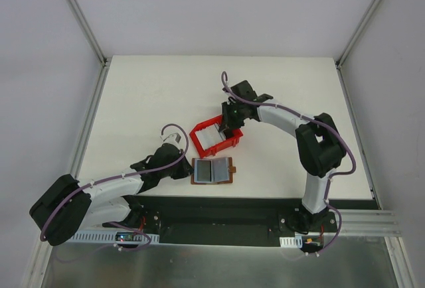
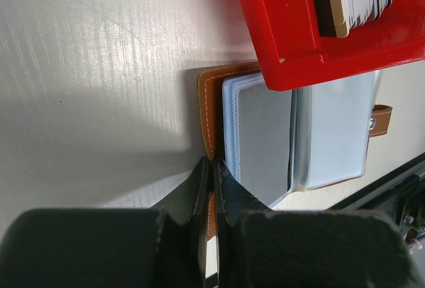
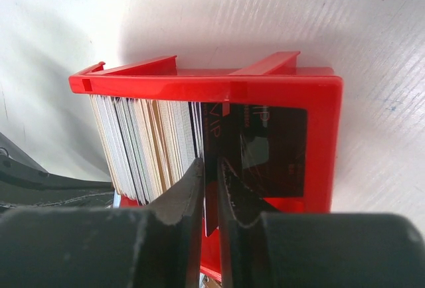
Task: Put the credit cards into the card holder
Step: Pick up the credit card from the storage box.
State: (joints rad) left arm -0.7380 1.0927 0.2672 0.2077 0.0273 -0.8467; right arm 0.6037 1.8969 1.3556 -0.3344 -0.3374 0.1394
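The card holder (image 1: pixel 212 170) lies open on the table in front of the red tray, brown outside, with clear grey-blue sleeves (image 2: pixel 265 135) inside. My left gripper (image 1: pixel 188 170) is shut on its brown left edge (image 2: pixel 211 102); in the left wrist view the gripper (image 2: pixel 214 168) pinches that edge. The credit cards (image 3: pixel 143 145) stand on edge as a pale stack in the red tray. My right gripper (image 1: pixel 228 127) reaches into the tray. In the right wrist view the gripper (image 3: pixel 211 172) is closing on a dark card marked VIP (image 3: pixel 214 129) at the stack's right end.
The red open-topped tray (image 1: pixel 199 131) sits mid-table, tilted, just behind the wallet; its rim (image 3: pixel 219 87) and near corner (image 2: pixel 292 49) show in the wrist views. The wallet's strap with a snap (image 2: pixel 378 119) points right. The black base rail (image 1: pixel 219 205) runs along the near edge.
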